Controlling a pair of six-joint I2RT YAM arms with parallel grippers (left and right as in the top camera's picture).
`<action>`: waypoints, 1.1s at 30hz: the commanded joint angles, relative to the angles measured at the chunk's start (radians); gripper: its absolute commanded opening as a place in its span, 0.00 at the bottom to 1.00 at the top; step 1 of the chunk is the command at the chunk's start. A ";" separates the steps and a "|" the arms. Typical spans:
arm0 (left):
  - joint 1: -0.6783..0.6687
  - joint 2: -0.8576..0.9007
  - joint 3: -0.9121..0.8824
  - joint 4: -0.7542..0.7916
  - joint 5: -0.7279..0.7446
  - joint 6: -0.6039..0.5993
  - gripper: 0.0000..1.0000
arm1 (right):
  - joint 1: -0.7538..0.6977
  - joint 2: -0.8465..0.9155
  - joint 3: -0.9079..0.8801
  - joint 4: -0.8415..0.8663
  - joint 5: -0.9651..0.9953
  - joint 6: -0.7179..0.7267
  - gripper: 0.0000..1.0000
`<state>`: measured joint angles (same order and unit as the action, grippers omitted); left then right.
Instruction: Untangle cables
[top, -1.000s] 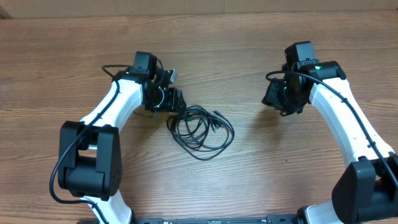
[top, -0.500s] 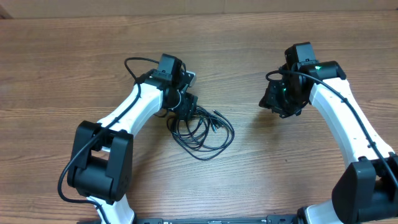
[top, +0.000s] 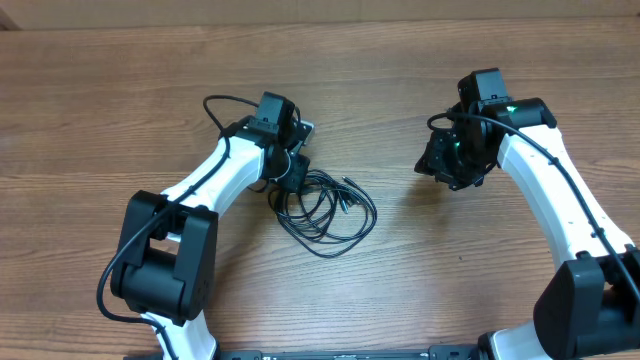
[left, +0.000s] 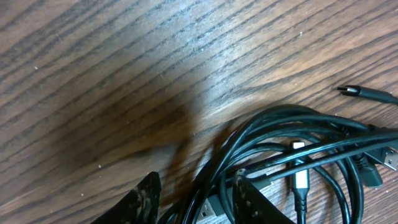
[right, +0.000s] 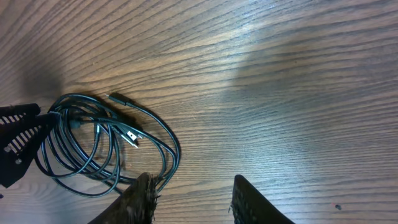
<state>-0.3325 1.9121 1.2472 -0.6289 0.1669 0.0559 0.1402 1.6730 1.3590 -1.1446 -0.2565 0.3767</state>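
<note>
1. Evidently the left gripper (top: 293, 172) was set at the far-left edge of the cables (top: 325, 210), spread around a few strands, probably so one cord could be pinched and drawn out.
2. The cables were bunched in loops on the table (top: 400, 80), mid-scene.
3. The right gripper (top: 445, 165) was held spread and empty, well apart on the right, likely kept ready.
4. Against a second ago, the left gripper had been brought right onto the bundle. The right arm was unchanged.
</note>
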 joint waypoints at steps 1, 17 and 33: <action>-0.003 0.013 -0.037 0.002 -0.010 0.008 0.41 | 0.004 -0.011 0.016 -0.003 -0.012 -0.019 0.37; 0.006 -0.049 0.109 -0.096 0.221 -0.061 0.04 | 0.005 -0.011 0.016 -0.016 -0.045 -0.084 0.38; 0.014 -0.102 0.285 -0.061 0.779 -0.079 0.04 | 0.093 -0.010 0.015 0.093 -0.280 -0.278 0.60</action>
<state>-0.3267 1.8221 1.5154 -0.7208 0.8196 -0.0101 0.1871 1.6730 1.3590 -1.0748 -0.4995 0.1337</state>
